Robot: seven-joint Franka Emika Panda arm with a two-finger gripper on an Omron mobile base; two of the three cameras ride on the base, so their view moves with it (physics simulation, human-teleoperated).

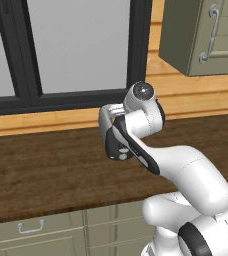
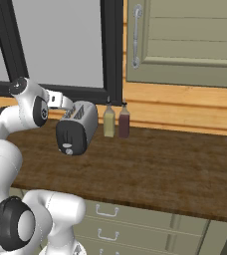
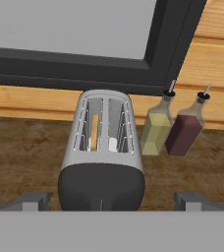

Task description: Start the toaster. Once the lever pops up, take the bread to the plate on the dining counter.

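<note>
Partway through, on the dark wood worktop (image 2: 160, 169) the chrome toaster (image 3: 103, 147) stands below the window with the bread (image 3: 94, 132) in its left slot, its lever (image 3: 101, 204) pressed down, the gripper (image 3: 111, 202) wide open, empty, straddling it.

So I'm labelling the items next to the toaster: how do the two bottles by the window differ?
The left bottle holds pale yellow-green liquid, while the right bottle holds dark red. The yellow one stands nearer the toaster; the red one is farther from it. Both are slim glass bottles with dark pour spouts, standing upright side by side on the dark wood worktop against the wooden wall strip.
</note>
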